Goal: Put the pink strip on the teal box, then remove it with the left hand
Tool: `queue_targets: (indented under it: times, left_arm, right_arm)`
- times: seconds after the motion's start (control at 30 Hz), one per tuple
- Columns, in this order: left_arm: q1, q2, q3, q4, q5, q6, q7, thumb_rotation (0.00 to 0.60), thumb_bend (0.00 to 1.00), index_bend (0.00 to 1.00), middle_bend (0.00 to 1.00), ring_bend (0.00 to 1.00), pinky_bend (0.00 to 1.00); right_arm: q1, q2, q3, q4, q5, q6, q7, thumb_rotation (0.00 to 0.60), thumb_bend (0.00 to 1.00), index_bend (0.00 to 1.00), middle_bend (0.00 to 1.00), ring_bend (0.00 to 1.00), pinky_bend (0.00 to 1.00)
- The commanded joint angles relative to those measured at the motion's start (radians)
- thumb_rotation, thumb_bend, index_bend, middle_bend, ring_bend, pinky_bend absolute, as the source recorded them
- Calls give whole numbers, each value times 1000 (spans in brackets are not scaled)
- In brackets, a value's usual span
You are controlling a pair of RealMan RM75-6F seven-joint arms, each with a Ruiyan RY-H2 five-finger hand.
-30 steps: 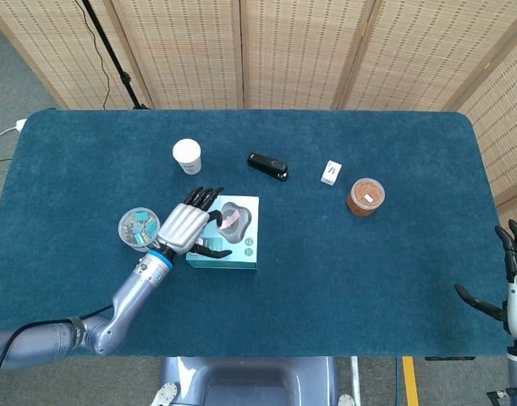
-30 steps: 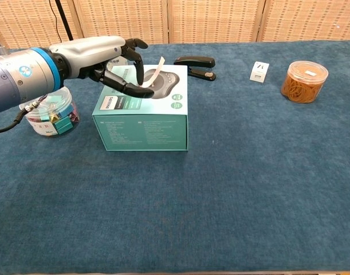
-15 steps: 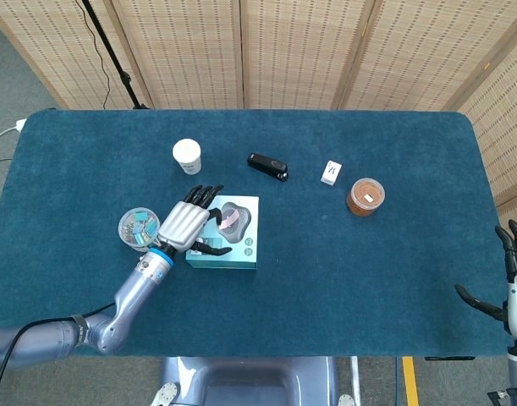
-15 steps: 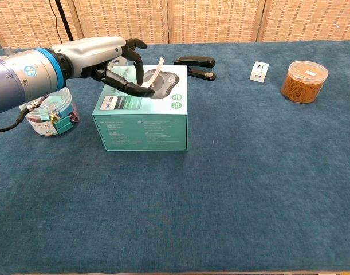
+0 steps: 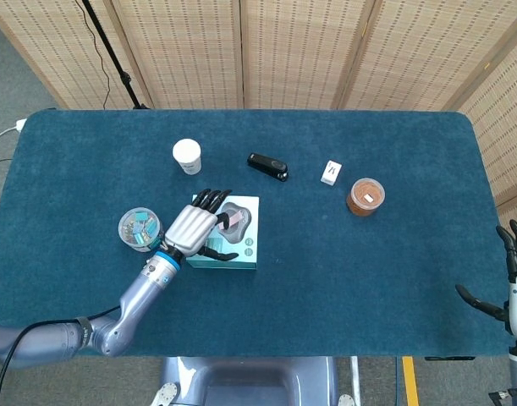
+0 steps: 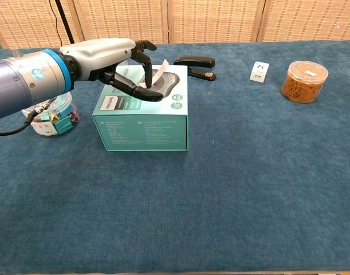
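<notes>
Resting over the top of the teal cardboard box (image 5: 227, 237) (image 6: 143, 121), the robot's left hand (image 5: 193, 230) (image 6: 114, 60) has its dark fingers (image 6: 141, 57) mostly open, one fingertip at the thin pink strip (image 6: 158, 73) (image 5: 234, 218). The strip stands up from the box lid, bent, with a fingertip against it and the thumb just below; it does not look pinched between them, though the chest view does not show the contact cleanly. The box sits at about 8 o'clock from the table's centre on the dark blue felt tabletop (image 5: 326, 254).

The right hand (image 5: 510, 279) sits at the table's 4 o'clock edge, fingers spread and holding nothing.

A clear round tub of coloured clips (image 5: 138, 230) (image 6: 50, 119) lies just beside the box at its 9 o'clock. A white paper cup (image 5: 188, 156) stands at the box's 11 o'clock, a black stapler (image 5: 267, 167) (image 6: 195, 65) at its 1 o'clock. A small white carton (image 5: 331, 172) (image 6: 259, 72) and a clear round tub of orange rubber bands (image 5: 365, 196) (image 6: 304, 81) lie near each other at the table's 2 o'clock.
</notes>
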State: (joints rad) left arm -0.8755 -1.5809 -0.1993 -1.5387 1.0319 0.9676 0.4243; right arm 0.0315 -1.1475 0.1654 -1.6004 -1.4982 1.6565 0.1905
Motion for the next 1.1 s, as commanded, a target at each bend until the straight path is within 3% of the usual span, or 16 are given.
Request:
queue_targets:
  times: [0.03,0.53,1.1]
  left_arm:
    - [-3,-3,-2,0,-5,3,5,210,0,455,0,0,0]
    - [-34,-27,-24,20,-37,-2,39,208,0,456,0,0,0]
    - [-22,-8,-5,-8,-51,22,61,207,0,456,0,0,0]
  right_arm:
    - [-1,1,0,0,1,0,1,600,0,33,0,0,0]
    - [0,2,1,1,1,-5,9,600,0,33,0,0,0]
    - [-3,7,4,-4,2,-2,20,600,0,33,0,0,0]
